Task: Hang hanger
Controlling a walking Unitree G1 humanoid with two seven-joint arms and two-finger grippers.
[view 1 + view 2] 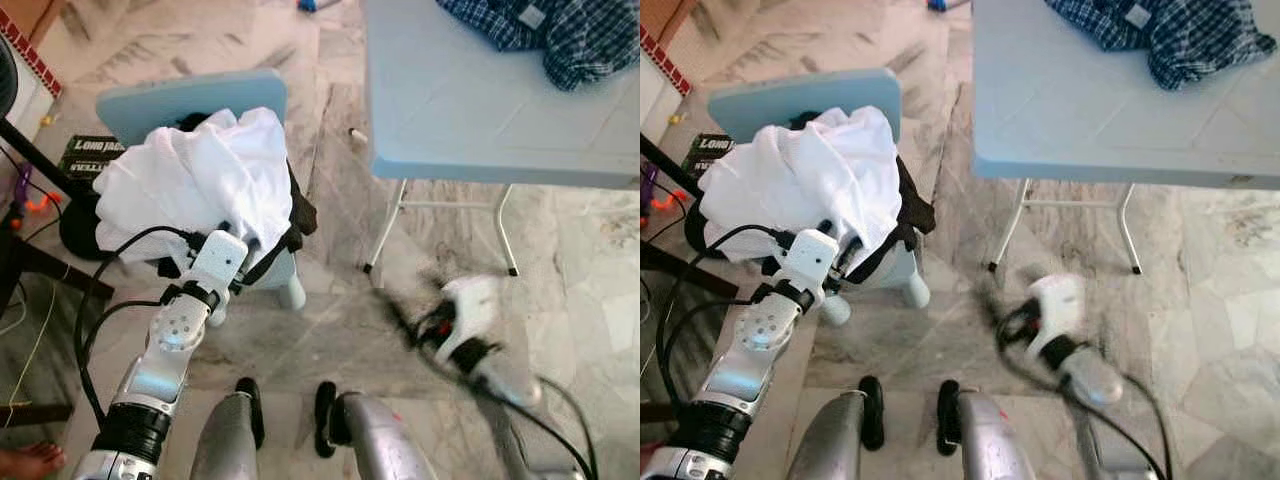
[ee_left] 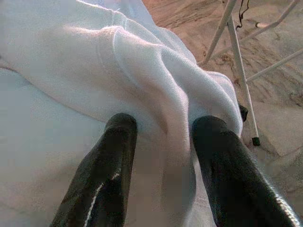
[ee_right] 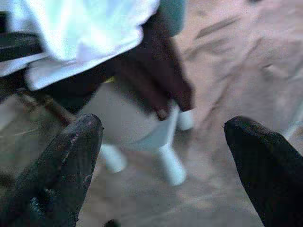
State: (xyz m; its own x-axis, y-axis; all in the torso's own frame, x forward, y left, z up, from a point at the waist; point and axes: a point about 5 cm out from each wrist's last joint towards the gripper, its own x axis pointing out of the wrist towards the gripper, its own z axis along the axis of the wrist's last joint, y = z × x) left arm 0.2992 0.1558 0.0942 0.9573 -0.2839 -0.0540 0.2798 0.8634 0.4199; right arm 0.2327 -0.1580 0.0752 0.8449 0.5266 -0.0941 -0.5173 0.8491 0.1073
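We have our left gripper [image 2: 161,142] pushed into the white garment [image 1: 200,180] heaped on the pale blue chair [image 1: 190,100], left of centre in the head views; its two fingers [image 2: 106,170] are spread, with a raised fold of the white cloth running up between them, so the cloth lies straight ahead of the fingers and partly inside their gap. We cannot make out a hanger itself: if it is there, it is buried under the white cloth and the dark garment [image 1: 300,215] draped beneath it, so we cannot tell its long axis. Our left arm is clearly the nearer one. Our right gripper [image 3: 161,156] hangs low at lower right, blurred, its fingers wide apart around nothing, well apart from the chair. The pale bench [image 1: 470,110] fills the upper right with a plaid shirt [image 1: 560,35] on its far corner; marble floor [image 1: 600,260] lies all around
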